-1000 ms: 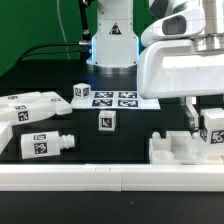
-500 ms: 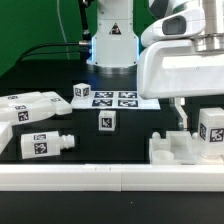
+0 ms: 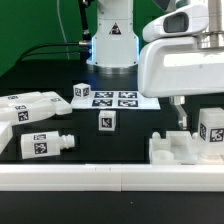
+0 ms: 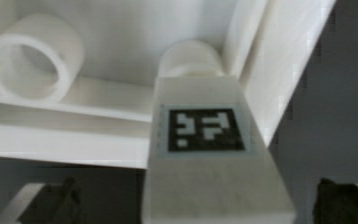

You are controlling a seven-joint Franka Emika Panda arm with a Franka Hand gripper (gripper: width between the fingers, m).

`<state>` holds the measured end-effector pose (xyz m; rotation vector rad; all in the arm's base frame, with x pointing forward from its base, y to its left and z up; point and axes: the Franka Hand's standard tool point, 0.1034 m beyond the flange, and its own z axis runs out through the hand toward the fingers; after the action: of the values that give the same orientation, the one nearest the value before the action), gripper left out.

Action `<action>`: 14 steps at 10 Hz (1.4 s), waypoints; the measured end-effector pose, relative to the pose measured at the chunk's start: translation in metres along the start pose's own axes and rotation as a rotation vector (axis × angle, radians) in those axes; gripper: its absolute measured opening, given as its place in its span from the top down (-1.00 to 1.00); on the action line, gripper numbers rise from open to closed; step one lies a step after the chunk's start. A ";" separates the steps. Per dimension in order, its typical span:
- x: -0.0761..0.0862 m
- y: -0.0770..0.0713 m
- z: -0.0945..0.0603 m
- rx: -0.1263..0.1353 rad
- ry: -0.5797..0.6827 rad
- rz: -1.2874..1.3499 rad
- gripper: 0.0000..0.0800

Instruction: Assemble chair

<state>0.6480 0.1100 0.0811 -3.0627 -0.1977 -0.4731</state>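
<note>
Black table [image 3: 130,140]; arm [image 3: 180,60] low, fingers [image 3: 182,112] flanking tagged piece [image 3: 212,128].

Low outside camera, close camera on the wrist.
The exterior view sits low over the tabletop [image 3: 140,125], looking across the long white rail [image 3: 90,177] toward the marker board [image 3: 105,98] and the robot base [image 3: 112,45] beyond it. The wrist view looks down past the fingers [image 4: 48,200], very near a tagged leg [image 4: 202,125]. Both views share that leg [image 3: 212,128], on the exterior view's right of the marker board.
</note>
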 end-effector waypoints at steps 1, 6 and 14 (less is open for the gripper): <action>-0.006 -0.002 0.001 0.007 -0.076 0.012 -0.62; -0.007 -0.005 0.002 0.013 -0.195 0.058 -0.62; -0.007 -0.006 0.003 0.002 -0.197 0.188 0.29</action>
<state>0.6412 0.1149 0.0765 -3.0827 0.0845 -0.1611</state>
